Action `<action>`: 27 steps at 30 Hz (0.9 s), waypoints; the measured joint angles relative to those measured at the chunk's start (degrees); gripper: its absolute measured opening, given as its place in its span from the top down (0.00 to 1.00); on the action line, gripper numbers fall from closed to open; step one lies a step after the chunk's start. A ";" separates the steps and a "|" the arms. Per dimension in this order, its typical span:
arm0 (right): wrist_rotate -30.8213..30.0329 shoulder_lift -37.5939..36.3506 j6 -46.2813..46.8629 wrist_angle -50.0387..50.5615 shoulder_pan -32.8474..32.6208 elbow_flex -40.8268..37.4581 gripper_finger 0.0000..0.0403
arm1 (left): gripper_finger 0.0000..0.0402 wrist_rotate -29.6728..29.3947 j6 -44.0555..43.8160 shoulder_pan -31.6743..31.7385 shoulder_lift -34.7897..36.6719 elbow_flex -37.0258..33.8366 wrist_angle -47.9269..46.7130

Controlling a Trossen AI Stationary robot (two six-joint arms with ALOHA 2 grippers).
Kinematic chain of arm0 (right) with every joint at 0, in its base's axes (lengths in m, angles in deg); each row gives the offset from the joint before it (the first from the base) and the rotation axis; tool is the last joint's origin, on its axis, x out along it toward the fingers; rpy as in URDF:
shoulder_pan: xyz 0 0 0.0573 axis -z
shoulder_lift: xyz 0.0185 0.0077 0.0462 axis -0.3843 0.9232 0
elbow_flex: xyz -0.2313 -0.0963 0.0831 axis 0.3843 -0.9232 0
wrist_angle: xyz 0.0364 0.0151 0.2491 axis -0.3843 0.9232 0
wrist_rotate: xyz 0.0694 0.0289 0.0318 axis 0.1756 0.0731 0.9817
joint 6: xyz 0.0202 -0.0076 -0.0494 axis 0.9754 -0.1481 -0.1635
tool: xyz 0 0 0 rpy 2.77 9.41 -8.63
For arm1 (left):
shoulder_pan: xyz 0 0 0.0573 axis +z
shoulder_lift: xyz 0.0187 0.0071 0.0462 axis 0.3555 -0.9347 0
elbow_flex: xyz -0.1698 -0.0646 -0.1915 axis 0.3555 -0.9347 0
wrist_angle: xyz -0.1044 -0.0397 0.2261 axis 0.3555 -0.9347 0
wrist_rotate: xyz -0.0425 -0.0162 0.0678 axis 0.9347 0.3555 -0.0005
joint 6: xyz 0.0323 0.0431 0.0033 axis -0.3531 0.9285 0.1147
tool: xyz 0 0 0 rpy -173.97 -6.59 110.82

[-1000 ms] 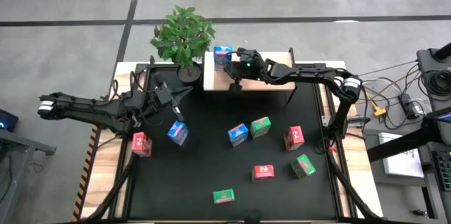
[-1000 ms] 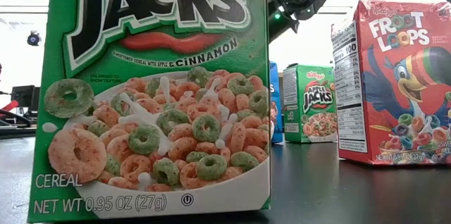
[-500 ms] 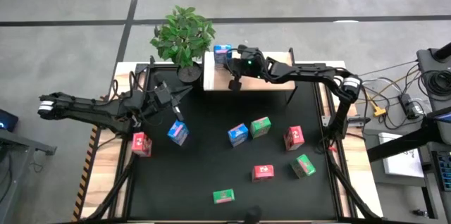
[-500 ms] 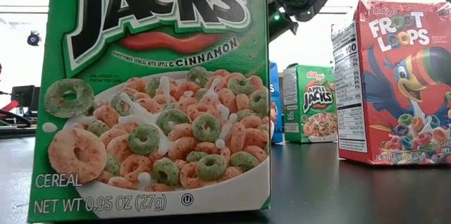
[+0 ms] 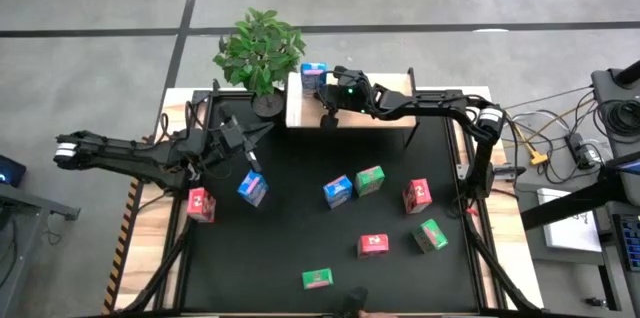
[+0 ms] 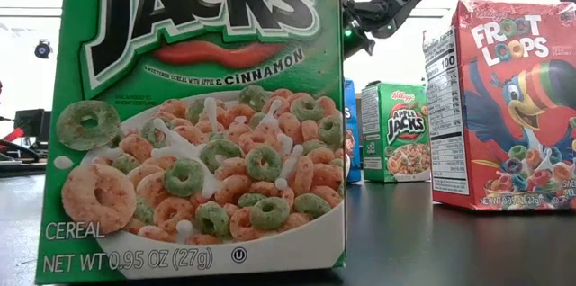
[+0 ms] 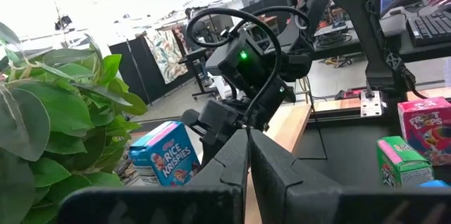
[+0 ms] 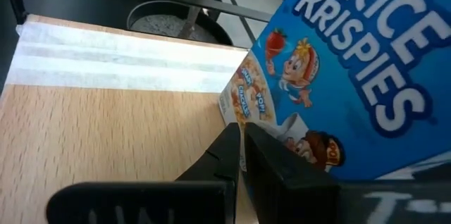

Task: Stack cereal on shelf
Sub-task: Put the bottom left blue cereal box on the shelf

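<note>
1. Your right claw [image 5: 325,95] hovers over the shelf [image 5: 385,110], clenched on nothing, tips just beside the blue cereal box [image 5: 314,76] standing at the shelf's plant-side end.
2. You seem to be nudging that box into place.
3. Your left claw [image 5: 247,154] waits clenched and empty above the worktop [image 5: 290,228].
4. Next, fetch another of the boxes scattered on the worktop, likely the blue one [image 5: 252,188] nearest it.

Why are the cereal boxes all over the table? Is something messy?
Eight boxes are scattered on the black mat at different angles, and the green boxes stand upright. Only the blue box is on the shelf. Nothing looks spilled or broken.
</note>
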 joint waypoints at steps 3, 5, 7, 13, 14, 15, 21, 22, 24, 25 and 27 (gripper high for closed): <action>0.02 -0.02 1.47 0.08 0.28 0.01 0.97 | 1.00 0.01 0.04 0.00 0.00 0.00 0.02; -0.01 -0.02 1.57 0.23 0.33 0.31 0.97 | 1.00 0.01 0.18 0.00 0.00 0.00 0.02; -0.21 -0.02 1.57 0.26 0.35 0.63 0.97 | 1.00 0.01 -0.12 0.00 0.00 0.00 0.02; -0.87 -0.02 1.49 -0.04 0.75 1.52 0.97 | 1.00 0.01 -0.43 0.00 0.00 0.00 0.02; -0.87 -0.02 1.49 -0.07 0.82 1.56 0.97 | 1.00 0.01 -0.45 0.00 0.00 0.00 0.02; -0.83 -0.02 1.55 -0.08 0.94 1.60 0.97 | 1.00 0.01 -0.45 0.00 0.00 0.00 0.02; -0.63 0.00 1.68 -0.13 1.77 1.57 0.97 | 1.00 0.01 -0.33 0.00 0.00 0.00 0.04; -0.66 -0.01 1.67 -0.14 1.77 1.56 0.97 | 1.00 0.01 -0.23 0.00 0.00 0.00 0.02; -0.59 0.00 1.56 -0.44 1.71 1.53 0.97 | 1.00 0.01 -0.14 0.00 0.00 0.00 0.04; -0.47 0.00 1.55 -0.73 1.70 1.53 0.97 | 1.00 0.01 -0.12 0.01 0.00 0.00 0.04; -0.22 0.13 1.33 -1.53 1.73 1.53 0.97 | 1.00 0.01 -0.07 0.00 0.00 0.00 0.04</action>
